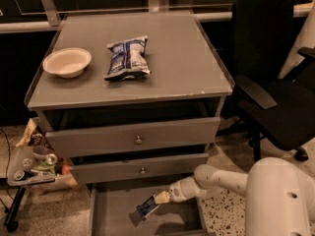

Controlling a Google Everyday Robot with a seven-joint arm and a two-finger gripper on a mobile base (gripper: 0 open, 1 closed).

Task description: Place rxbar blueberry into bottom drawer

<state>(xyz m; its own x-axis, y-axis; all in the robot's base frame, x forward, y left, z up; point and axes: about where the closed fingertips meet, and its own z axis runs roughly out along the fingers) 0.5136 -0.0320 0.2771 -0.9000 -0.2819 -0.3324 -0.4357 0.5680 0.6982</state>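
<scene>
The rxbar blueberry (146,208) is a small dark blue bar held tilted over the open bottom drawer (110,215), a shallow grey tray pulled out below the cabinet. My gripper (158,199) reaches in from the right on a white arm and is shut on the bar's upper end. The bar hangs just above the drawer floor, near the drawer's middle, with its shadow below it.
Two upper grey drawers with round knobs (138,140) are closed. On the cabinet top lie a blue-and-white chip bag (127,58) and a white bowl (67,62). A black office chair (275,82) stands at the right. A cluttered small stand (32,168) is at the left.
</scene>
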